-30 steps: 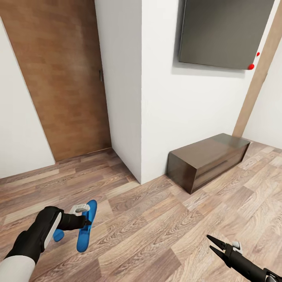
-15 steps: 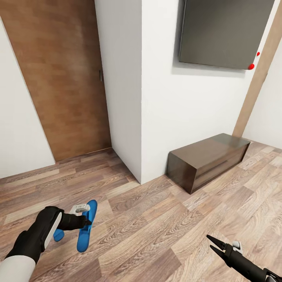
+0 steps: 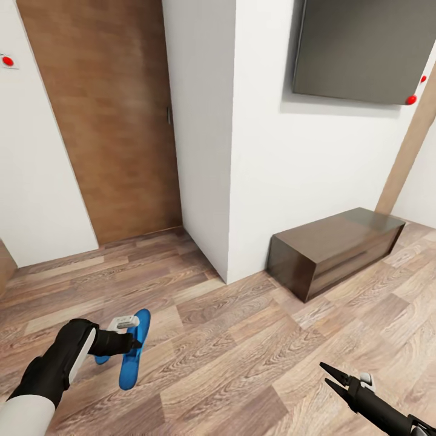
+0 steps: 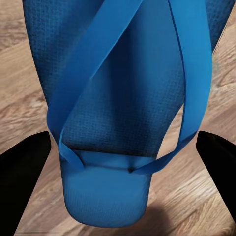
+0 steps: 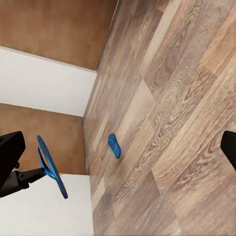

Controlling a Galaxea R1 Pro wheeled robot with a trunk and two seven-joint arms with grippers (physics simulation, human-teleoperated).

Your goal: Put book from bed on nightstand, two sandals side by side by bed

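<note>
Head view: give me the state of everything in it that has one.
left claw: shut on the held sandal
held sandal: gripped, lifted off the floor
second sandal: lying flat on the floor
right claw: open, empty
door: shut
wall screen: dark

Blue sandal (image 3: 132,351) aloft, another (image 3: 102,360) floored.

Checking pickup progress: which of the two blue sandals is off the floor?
The flat bright blue sandal at the left gripper, hanging edge-on above the wooden floor. The other blue sandal lies flat on it.
</note>
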